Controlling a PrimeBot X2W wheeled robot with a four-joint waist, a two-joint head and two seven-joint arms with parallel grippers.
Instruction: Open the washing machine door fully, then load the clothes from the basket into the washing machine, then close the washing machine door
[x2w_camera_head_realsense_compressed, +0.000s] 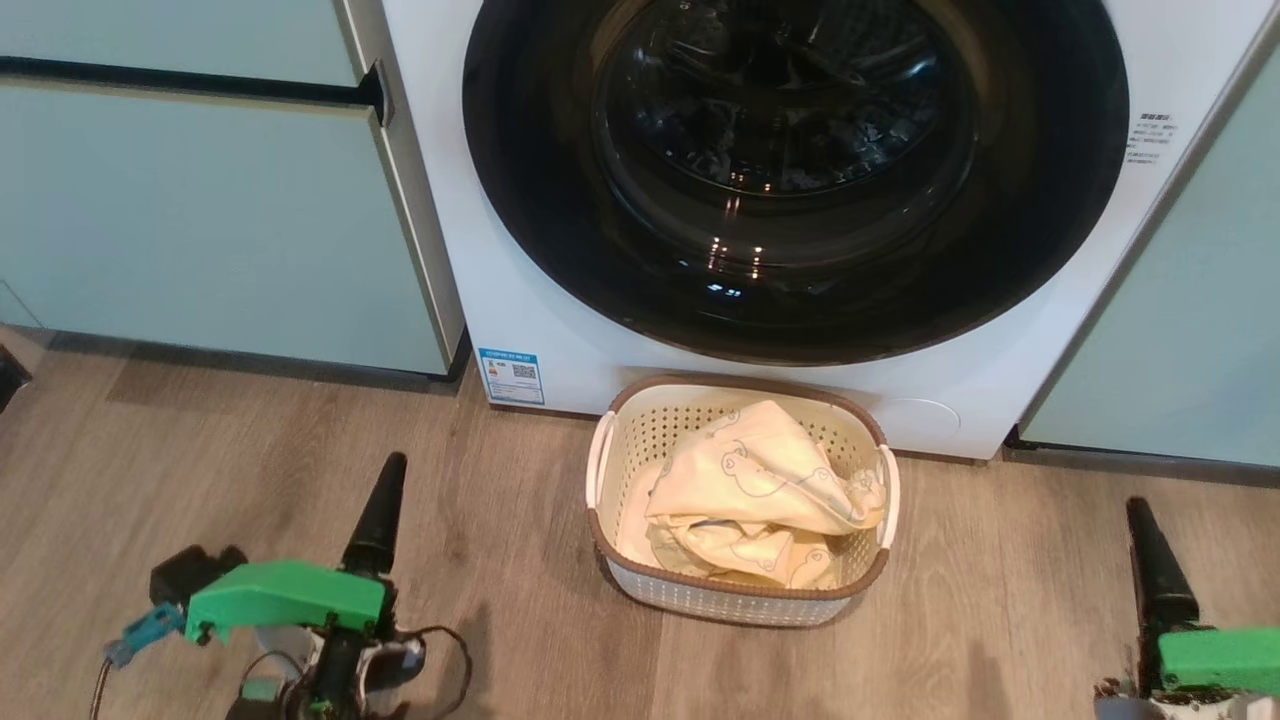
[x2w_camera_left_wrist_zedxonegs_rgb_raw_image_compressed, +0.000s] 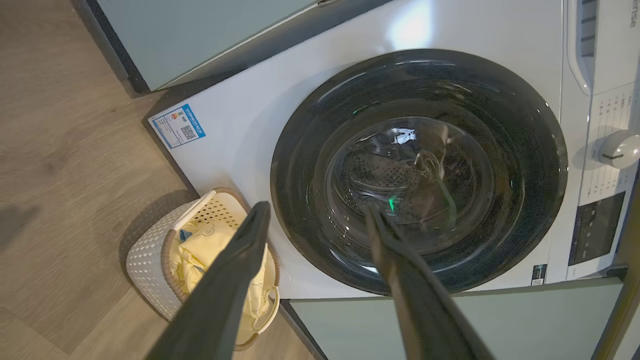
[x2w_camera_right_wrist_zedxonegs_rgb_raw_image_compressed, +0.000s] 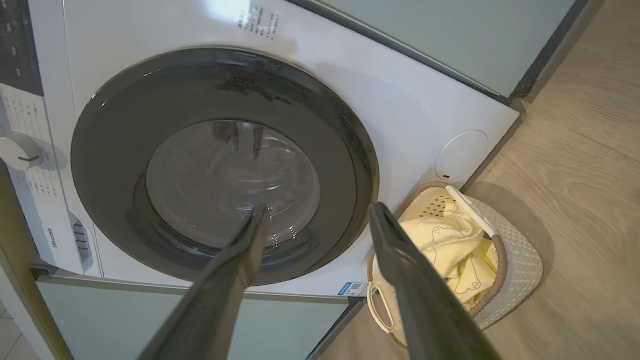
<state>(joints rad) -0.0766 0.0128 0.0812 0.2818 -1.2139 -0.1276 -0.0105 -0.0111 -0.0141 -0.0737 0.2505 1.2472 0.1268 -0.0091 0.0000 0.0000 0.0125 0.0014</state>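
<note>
filling the basket (x2w_camera_head_realsense_compressed: 700, 598) — pale clothes (x2w_camera_head_realsense_compressed: 760, 480)

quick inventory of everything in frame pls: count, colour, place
washing machine: 1, white, between cabinets
washing machine door: 1, glossy black with glass bowl, shut on the machine front
label sticker: 1, blue, low on the machine front
dial: 1, white, control panel
basket: 1, cream with brown rim, on the floor before the door
clothes: heap, count unclear, pale yellow, in basket
cabinets: 2 banks, pale green, flanking the machine
floor: wood-look
left gripper: dark fingers, open
right gripper: dark fingers, open
</note>
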